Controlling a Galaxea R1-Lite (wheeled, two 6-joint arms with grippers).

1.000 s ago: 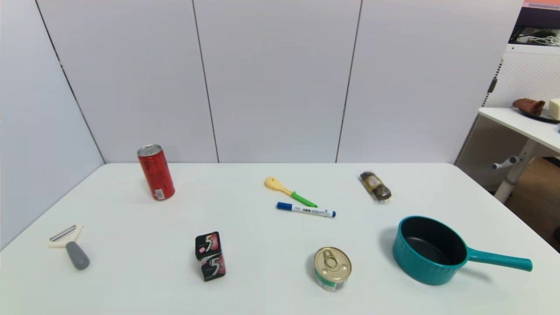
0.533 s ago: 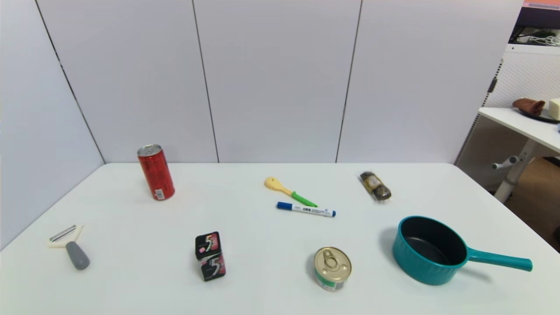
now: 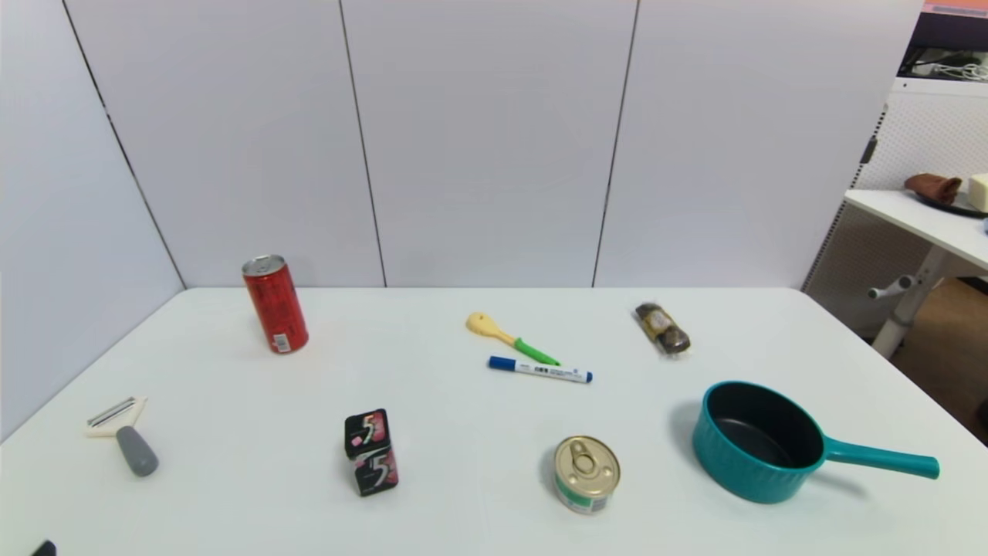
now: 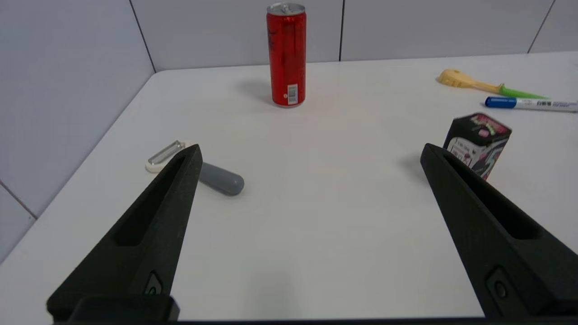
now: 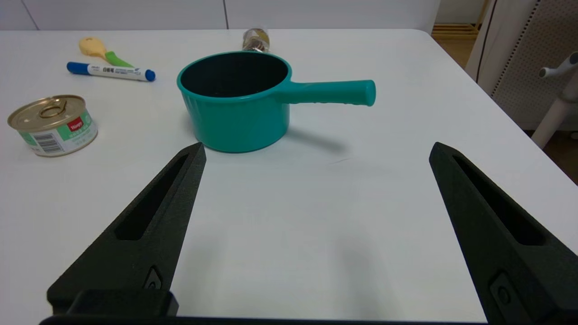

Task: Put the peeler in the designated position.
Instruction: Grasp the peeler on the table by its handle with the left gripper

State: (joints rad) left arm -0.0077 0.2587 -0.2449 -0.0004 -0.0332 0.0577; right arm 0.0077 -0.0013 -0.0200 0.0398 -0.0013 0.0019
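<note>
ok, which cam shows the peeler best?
Head view: the whole peeler lies unobstructed on the table. In the left wrist view the left end effector's finger overlaps its head. The right wrist view doesn't show it.

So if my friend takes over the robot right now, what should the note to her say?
Left gripper: open, holding nothing, just showing at the near left table edge, a short way from the peeler.
Right gripper: open, holding nothing, parked near the teal pot.
The peeler lies flat near the table's left edge, grey handle toward the robot, touching nothing. The gum box stands to its right, the red can farther back.
Done: nothing yet; the peeler is not picked up.
Left: grasp the peeler, probably with the left arm, and put it in its place. No marked place shows in these views.
</note>
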